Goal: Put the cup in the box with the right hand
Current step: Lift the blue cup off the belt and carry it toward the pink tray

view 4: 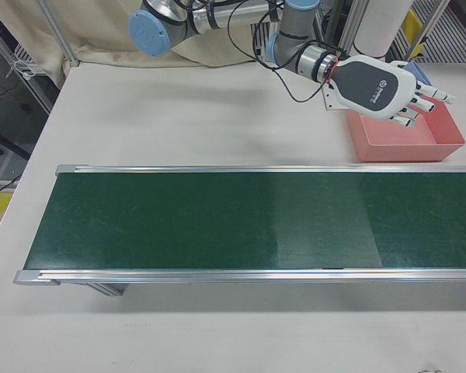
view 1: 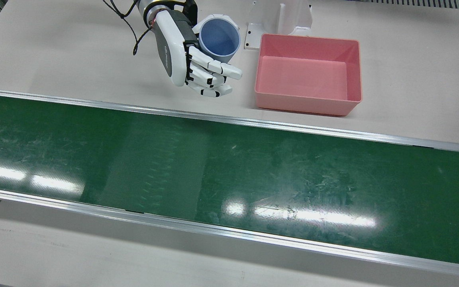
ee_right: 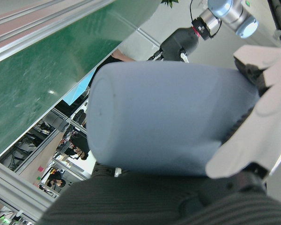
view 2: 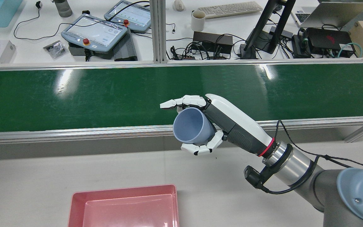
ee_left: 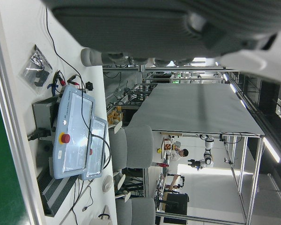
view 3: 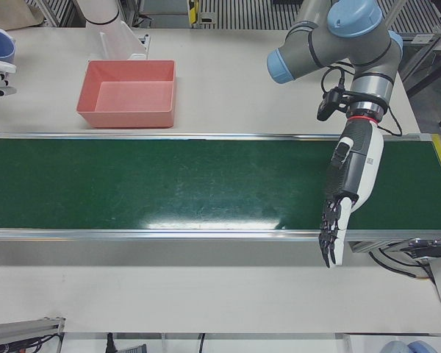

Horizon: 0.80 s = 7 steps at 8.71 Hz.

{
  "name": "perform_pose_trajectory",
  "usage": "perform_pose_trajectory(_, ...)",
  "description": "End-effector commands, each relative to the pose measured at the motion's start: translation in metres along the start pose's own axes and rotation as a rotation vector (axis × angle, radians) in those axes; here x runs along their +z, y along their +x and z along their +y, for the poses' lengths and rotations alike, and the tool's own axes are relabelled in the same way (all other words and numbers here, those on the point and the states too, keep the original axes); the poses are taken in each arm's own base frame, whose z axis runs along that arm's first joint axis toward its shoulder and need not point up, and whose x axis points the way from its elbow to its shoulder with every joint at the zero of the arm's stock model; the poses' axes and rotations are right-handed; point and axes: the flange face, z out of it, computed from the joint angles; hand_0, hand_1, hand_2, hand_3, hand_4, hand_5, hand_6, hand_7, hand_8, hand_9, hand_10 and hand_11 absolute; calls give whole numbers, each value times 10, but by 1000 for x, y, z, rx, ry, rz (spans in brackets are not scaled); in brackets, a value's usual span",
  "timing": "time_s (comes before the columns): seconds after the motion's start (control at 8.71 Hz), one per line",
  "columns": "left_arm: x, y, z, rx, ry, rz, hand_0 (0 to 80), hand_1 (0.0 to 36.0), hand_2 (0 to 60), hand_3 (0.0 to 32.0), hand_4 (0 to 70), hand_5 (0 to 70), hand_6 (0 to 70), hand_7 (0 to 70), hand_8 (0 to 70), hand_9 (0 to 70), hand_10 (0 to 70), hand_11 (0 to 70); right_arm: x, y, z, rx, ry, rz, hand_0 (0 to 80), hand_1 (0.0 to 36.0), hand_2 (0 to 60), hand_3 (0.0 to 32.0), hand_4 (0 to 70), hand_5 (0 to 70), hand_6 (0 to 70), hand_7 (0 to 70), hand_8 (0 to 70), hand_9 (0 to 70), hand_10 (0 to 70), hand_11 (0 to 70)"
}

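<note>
My right hand (view 1: 185,56) is shut on a pale blue cup (view 1: 218,38) and holds it in the air above the white table, to the left of the pink box (view 1: 305,105) in the front view. The rear view shows the cup (view 2: 191,129) tilted, its open mouth facing the camera, with the right hand (view 2: 225,123) wrapped around it, beyond and to the right of the box (view 2: 121,190). The cup (ee_right: 168,122) fills the right hand view. The box has nothing in it. My left hand (view 3: 349,191) hangs open over the belt's near edge, far from the box (view 3: 125,118).
A long green conveyor belt (view 1: 229,171) with metal rails crosses the table in front of the box. A white mount (view 1: 281,20) stands right behind the box. Beyond the belt, a desk holds teach pendants (view 2: 93,31), cables and a keyboard.
</note>
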Motion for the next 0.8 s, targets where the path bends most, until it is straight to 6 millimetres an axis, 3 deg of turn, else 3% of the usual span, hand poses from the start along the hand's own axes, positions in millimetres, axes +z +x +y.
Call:
perform_pose_trajectory(0.0,0,-1,0,0,0,-1,0,0,0,0,0,0,0,0,0,0,0,0,-5,20,29,-147,-105,66,388,216,600,0,0,132,306,700,544,700,302,444)
perform_pose_trajectory(0.46,0,-1,0,0,0,-1,0,0,0,0,0,0,0,0,0,0,0,0,-8,92,84,-154,-179,163,390,229,600,0,0,130,294,700,525,700,308,454)
perform_pose_trajectory(0.69,0,0,0,0,0,0,0,0,0,0,0,0,0,0,0,0,0,0,-12,100,100,-158,-207,153,375,229,600,0,0,122,279,700,508,700,294,435)
